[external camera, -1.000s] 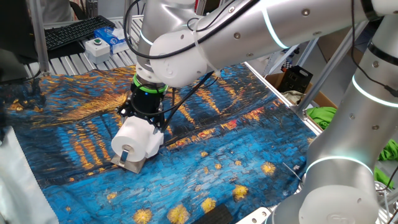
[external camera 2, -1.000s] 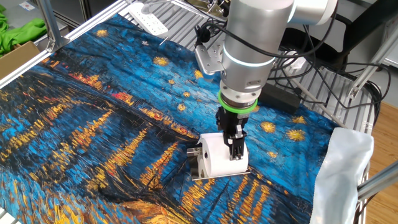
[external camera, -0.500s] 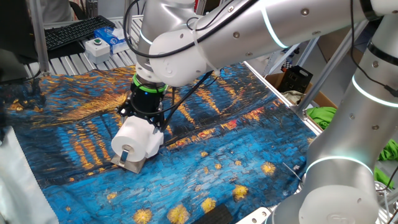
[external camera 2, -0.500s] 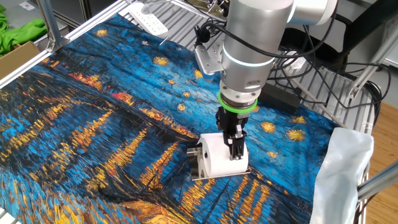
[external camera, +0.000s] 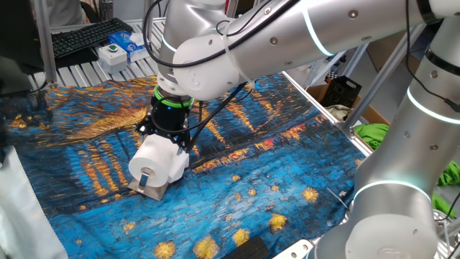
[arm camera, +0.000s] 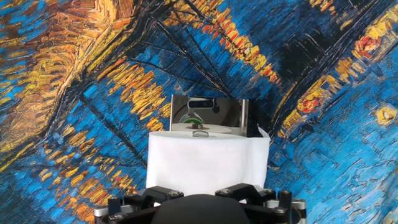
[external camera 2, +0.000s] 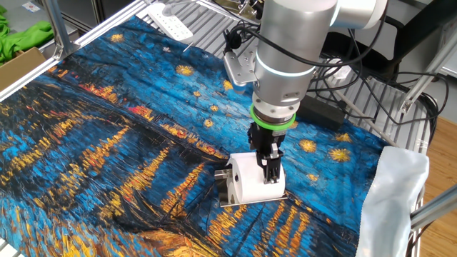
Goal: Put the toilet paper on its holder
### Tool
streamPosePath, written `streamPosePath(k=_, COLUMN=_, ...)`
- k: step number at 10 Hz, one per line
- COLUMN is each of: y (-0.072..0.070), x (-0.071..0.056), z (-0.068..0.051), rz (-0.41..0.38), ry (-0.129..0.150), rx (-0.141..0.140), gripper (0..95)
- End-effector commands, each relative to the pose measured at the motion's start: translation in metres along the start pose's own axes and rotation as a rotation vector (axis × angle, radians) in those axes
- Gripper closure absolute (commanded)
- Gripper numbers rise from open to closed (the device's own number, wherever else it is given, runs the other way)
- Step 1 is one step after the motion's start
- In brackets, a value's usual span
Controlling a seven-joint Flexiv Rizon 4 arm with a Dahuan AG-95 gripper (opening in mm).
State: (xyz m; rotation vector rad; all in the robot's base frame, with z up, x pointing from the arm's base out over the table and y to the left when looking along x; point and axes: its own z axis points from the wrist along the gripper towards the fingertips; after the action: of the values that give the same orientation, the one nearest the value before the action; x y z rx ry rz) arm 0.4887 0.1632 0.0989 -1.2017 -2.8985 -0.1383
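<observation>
**K:** Over the holder right now. toilet paper looks seated on it, holder flat on the painted cloth, some way in from the edge by the white bag.

**M:** Gripper state?

**K:** Pointing straight down, fingers straddling the roll at full spread. One fixed view shows a dark finger lying against the roll's flank, so I can't rule out light contact. Doesn't read as a pinch.

**M:** Bar through the core?

**K:** Probably. One fixed view shows the roll end-on with something grey in the core, and the metal base under it. Hand view: shiny plate just past the roll. The bar itself mostly hidden, so can't confirm full depth.

**M:** So the step is the release and retreat.

**K:** Yes. Advice: lift straight up, no sideways drift. Soft paper can snag on a fingertip, and the holder is light, so it would likely drag or tip with the roll. Keep the jaws wide until clear of the roll's top.

**M:** Risk?

**K:** Roll sliding off the open end of the bar if nudged.
</observation>
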Motion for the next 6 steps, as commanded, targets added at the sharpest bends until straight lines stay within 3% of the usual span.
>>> streamPosePath(k=1, y=0.000, x=0.000, z=0.000, rz=0.000, ry=0.001, rx=0.000, gripper=0.0)
streamPosePath(k=5, y=0.000, x=0.000, z=0.000, rz=0.000, ry=0.001, rx=0.000, gripper=0.0)
streamPosePath(k=6, y=0.002, x=-0.110, z=-0.047, rz=-0.111, ry=0.025, rx=0.010, gripper=38.0)
